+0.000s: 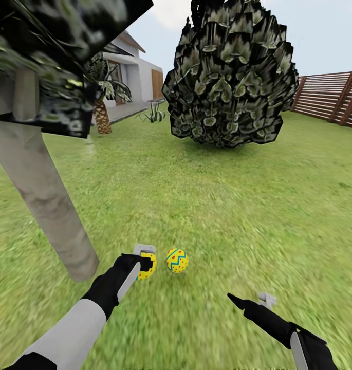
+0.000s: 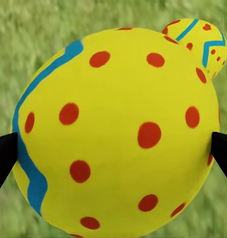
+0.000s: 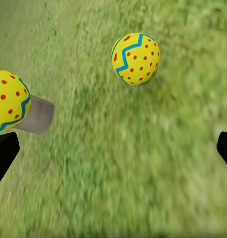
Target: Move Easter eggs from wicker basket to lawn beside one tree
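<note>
Yellow egg (image 1: 147,265) sits clamped in our left claw (image 1: 145,264); second egg (image 1: 177,260) at its 3 o'clock; right claw (image 1: 247,299) gapes, empty

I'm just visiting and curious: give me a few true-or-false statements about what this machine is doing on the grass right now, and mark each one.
1. The left tool holds a yellow egg. True.
2. A second egg lies on the lawn beside it. True.
3. The right tool also grips an egg. False: it is open with nothing between its fingers.
4. The eggs are purple with white stripes. False: yellow with red dots and blue zigzags.
5. A pale grey trunk stands close to the eggs. True.
</note>
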Tool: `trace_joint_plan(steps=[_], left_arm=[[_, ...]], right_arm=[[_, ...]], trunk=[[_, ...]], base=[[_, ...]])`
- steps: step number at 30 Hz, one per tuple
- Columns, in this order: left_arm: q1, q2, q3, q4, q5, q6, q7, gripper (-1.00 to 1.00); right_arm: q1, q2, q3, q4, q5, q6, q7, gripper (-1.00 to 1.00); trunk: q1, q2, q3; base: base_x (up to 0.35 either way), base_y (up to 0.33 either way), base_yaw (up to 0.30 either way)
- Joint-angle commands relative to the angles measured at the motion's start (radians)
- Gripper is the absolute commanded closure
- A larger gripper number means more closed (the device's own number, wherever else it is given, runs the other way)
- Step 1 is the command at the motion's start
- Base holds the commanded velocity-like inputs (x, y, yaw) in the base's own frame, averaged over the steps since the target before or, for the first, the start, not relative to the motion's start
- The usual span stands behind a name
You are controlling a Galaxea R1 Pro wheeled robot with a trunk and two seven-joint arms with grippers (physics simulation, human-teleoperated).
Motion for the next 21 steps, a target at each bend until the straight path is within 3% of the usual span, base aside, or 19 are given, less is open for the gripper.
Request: trace_joint_plan(steps=[1, 21], left_arm=[[-0.001, 0.001, -0.003, -0.001, 0.01, 0.003, 0.009, 1.0], [-0.001, 0.001, -0.003, -0.002, 0.01, 0.002, 0.009, 1.0]], right_arm=[[-0.001, 0.001, -0.003, 0.0, -0.007, 0.008, 0.003, -1.0], [-0.001, 0.002, -0.001, 0.001, -0.004, 0.003, 0.002, -1.0]], trunk=[[0.0, -0.001, -0.005], [0.009, -0.005, -0.082]], base=[[0.0, 0.0, 0.0], [0.0, 0.0, 0.0]])
